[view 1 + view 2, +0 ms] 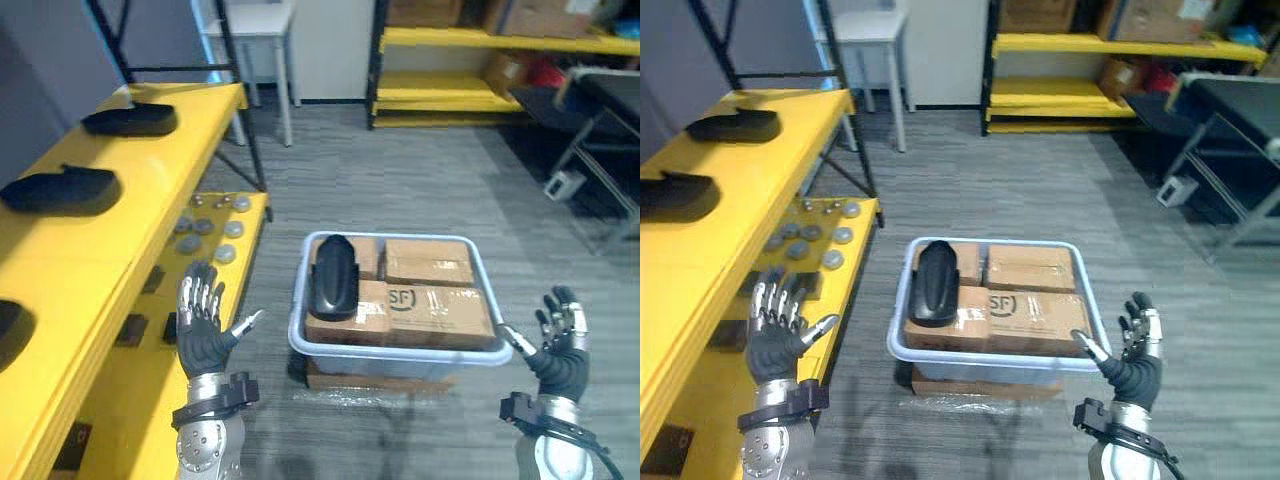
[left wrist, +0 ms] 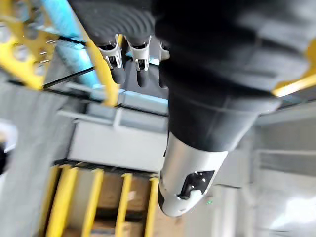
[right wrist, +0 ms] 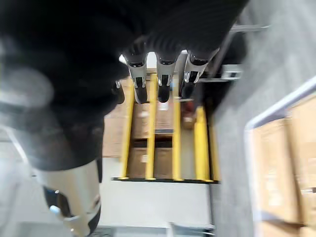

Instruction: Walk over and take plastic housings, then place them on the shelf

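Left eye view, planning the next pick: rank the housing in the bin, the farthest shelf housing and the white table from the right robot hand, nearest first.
1. Housing in the bin, left of the right robot hand.
2. Farthest shelf housing, far left.
3. White table, at the back.

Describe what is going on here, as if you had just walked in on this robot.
The robot stands over a pale bin of cardboard boxes, with one black plastic housing lying on top of them. Its left hand and right hand are raised on either side of the bin, both open and holding nothing. More black housings already lie on the yellow shelf to its left. The one in the bin is not yet picked up.
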Tool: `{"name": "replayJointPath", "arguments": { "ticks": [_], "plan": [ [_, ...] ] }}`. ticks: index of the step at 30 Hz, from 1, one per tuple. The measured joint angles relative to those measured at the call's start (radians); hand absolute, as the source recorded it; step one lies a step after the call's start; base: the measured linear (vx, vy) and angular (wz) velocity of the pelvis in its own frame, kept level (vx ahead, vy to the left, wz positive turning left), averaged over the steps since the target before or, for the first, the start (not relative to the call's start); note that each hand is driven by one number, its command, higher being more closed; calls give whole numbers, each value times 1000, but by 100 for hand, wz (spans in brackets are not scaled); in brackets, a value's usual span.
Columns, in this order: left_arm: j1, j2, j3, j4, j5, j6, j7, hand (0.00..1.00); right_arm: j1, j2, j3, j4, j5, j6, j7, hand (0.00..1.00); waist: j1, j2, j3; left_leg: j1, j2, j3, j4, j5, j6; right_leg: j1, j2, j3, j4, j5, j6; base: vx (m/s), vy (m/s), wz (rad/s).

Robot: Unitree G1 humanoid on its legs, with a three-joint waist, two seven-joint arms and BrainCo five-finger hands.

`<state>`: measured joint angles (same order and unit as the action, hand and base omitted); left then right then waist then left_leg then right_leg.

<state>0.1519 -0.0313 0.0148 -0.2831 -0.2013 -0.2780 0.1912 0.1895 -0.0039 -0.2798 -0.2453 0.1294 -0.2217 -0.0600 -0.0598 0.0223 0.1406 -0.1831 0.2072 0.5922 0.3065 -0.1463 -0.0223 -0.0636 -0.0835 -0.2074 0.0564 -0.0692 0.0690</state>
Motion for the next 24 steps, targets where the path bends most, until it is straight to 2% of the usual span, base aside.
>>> {"name": "replayJointPath", "arguments": {
  "ticks": [1,4,6,7,10,13,14,16,17,19,20,21,22,24],
  "plan": [
    [-5,-3,0,38,0,8,0,0,-4,-3,10,13,0,7,1,0,1,1,1,-4,21,-26,8,7,-14,10,21,-13,0,0,0,98,-228,22],
    [-10,-3,0,113,12,23,0,0,-74,-38,15,113,0,8,0,0,7,4,17,-4,39,-136,54,7,-14,58,45,-54,1,0,0,70,-143,27],
    [-9,-2,1,154,17,27,2,0,-146,-85,29,213,0,9,-19,0,27,11,27,-12,19,-264,77,9,-14,80,44,-55,3,-1,-2,36,-44,24],
    [-11,-1,7,174,17,28,2,0,-188,-102,33,259,0,12,-33,0,34,15,29,-23,-5,-347,77,12,-17,84,33,-55,2,-9,-15,22,26,24],
    [-33,13,51,253,23,33,2,0,-311,-104,41,384,-1,16,-77,0,58,16,37,-33,-61,-460,41,20,-27,85,7,-53,-31,-13,-19,15,90,21],
    [-29,79,37,346,61,58,-3,0,-453,-105,66,504,-33,46,-126,0,92,16,69,-6,-74,-460,-27,26,-38,74,1,-44,-37,0,-14,-23,73,-3],
    [-22,85,37,368,74,65,-3,0,-480,-105,71,522,-49,54,-133,0,101,16,72,-6,-73,-457,-29,26,-39,67,1,-37,-36,6,-13,-62,59,-39],
    [25,83,27,405,122,90,-8,0,-542,-105,93,541,-92,69,-157,0,137,8,78,-7,-77,-451,-37,20,-43,41,-3,9,-34,19,-9,-38,68,-46],
    [40,83,18,412,132,96,-13,0,-548,-105,94,541,-99,73,-159,0,140,7,79,-7,-82,-453,-35,13,-43,39,-5,9,-32,18,-9,-13,74,-27],
    [72,76,-7,426,155,114,-46,0,-548,-100,88,541,-111,95,-172,0,152,6,89,-1,-85,-453,-5,-35,-43,18,-21,13,49,-10,21,-4,98,-13],
    [83,68,-17,434,170,119,-60,0,-540,-95,77,540,-127,105,-178,0,149,11,102,14,-87,-458,8,-53,-35,-28,-41,12,188,-48,35,-22,146,-1],
    [84,69,-27,441,174,123,-67,0,-533,-94,70,536,-134,111,-181,0,146,11,107,24,-91,-462,8,-55,-32,-61,-56,11,283,-63,32,-16,158,36],
    [80,80,-55,468,180,131,-75,0,-520,-84,38,534,-140,126,-192,0,135,10,110,44,-113,-489,5,-49,-22,-133,-92,26,466,-76,25,5,133,51],
    [80,89,-78,473,186,136,-83,0,-498,-73,16,531,-139,134,-209,0,124,4,106,68,-133,-515,-11,-43,-11,-139,-102,65,486,-99,38,75,51,63]
  ]
}}
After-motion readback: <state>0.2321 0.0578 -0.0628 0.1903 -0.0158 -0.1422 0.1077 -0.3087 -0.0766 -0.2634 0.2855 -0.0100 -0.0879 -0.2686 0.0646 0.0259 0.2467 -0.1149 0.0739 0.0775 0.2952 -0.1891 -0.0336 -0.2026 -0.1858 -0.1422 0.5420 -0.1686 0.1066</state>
